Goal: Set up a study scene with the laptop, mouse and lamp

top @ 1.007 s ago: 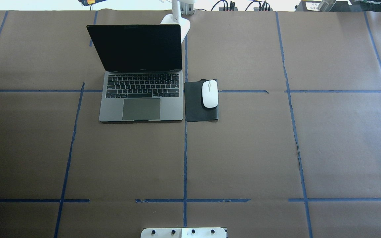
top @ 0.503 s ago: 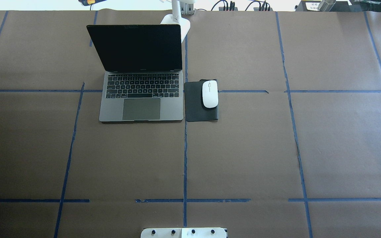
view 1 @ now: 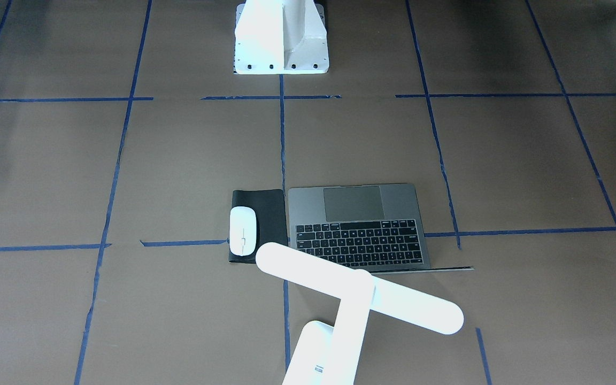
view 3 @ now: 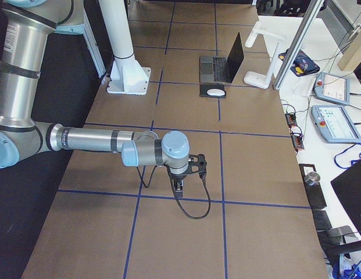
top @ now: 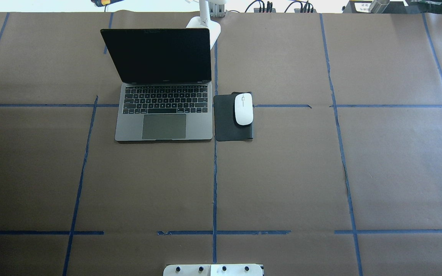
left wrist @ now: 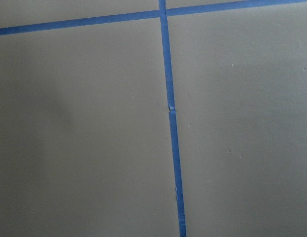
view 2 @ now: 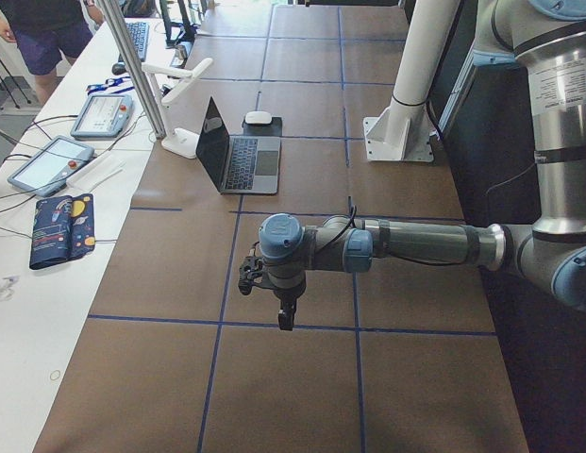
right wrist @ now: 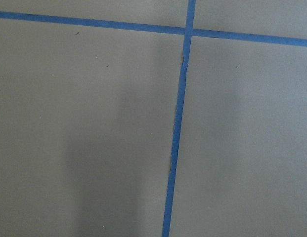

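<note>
The grey laptop (top: pixel 163 111) stands open with a dark screen at the far middle-left of the table. The white mouse (top: pixel 243 109) lies on a black mouse pad (top: pixel 225 119) just right of it. The white lamp (view 1: pixel 359 289) stands behind the laptop, with its base (top: pixel 207 28) by the screen's far right corner and its bar head over the laptop's back edge. My left gripper (view 2: pixel 285 319) and right gripper (view 3: pixel 179 187) hang over bare paper far from these things. They show only in the side views, and both are open.
The white bolt-holed pedestal (view 1: pixel 281 37) stands at the robot's side of the table. Blue tape lines (left wrist: pixel 170 123) cross the brown paper. Teach pendants (view 3: pixel 334 119) and cables lie on the bench beyond the far edge. A person (view 2: pixel 42 28) stands there.
</note>
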